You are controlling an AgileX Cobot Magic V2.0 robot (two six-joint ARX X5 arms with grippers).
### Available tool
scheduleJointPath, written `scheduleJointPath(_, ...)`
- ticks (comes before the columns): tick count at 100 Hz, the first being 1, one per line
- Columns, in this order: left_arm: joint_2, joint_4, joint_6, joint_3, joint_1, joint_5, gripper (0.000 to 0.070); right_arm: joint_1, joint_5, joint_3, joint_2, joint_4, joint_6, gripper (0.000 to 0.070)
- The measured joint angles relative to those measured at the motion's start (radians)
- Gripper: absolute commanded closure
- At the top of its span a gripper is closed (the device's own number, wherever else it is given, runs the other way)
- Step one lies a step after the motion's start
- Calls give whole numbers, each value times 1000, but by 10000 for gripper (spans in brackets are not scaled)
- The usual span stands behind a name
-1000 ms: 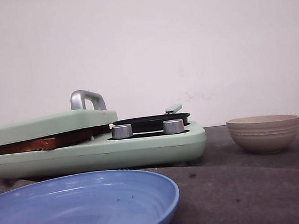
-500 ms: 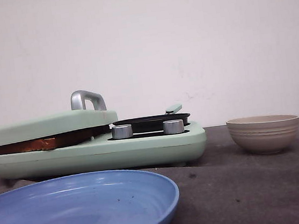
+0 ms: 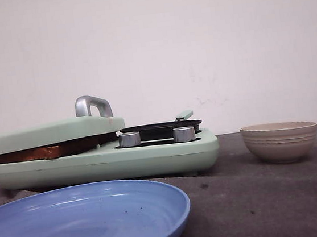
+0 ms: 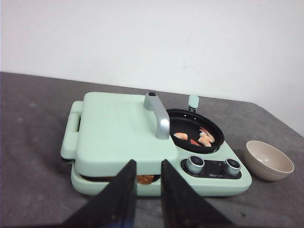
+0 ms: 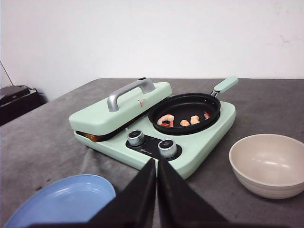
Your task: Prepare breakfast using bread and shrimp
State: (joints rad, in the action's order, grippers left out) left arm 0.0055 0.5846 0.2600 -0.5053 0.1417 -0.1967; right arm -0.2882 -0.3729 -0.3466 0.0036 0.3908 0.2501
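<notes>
The bread shows only as a browned crust edge (image 3: pixel 36 152) pressed under the shut lid (image 3: pixel 54 132) of the pale green breakfast maker (image 3: pixel 103 162). That edge also shows in the left wrist view (image 4: pixel 145 179) and the right wrist view (image 5: pixel 90 137). Several shrimp (image 4: pixel 202 137) lie in the small black pan (image 4: pixel 192 130) on the maker's right side; they also show in the right wrist view (image 5: pixel 183 121). My left gripper (image 4: pixel 148 165) is open and empty, held back in front of the lid. My right gripper (image 5: pixel 156 162) is shut and empty, in front of the knobs (image 5: pixel 167 147). Neither gripper shows in the front view.
A blue plate (image 3: pixel 84 224) lies in front of the maker, also in the right wrist view (image 5: pixel 61 199). A beige bowl (image 3: pixel 280 140) stands to the maker's right. The lid has a silver handle (image 3: pixel 92 105). The pan handle (image 5: pixel 225 84) points to the back.
</notes>
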Motion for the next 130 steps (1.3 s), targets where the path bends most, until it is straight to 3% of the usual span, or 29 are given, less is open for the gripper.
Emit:
scheduleJointPath(21,0,36,69,0,0,3,700,0,3,0,0,0,26,700)
scheduleJointPath(87,0,47,73,0,-8,20,700,0,6,0,0,0,29,700)
scheduleJointPath(102,0,-46,-26,48,-82,83,700,0,6,0,0,0,29,700)
scheduleJointPath(116,0,-177,-137,139,-161,82,700,0,6,0,0,0,29,700)
scheduleJointPath(130,0,-334,-174,283,-193,67,700,0,6,0,0,0,29,700)
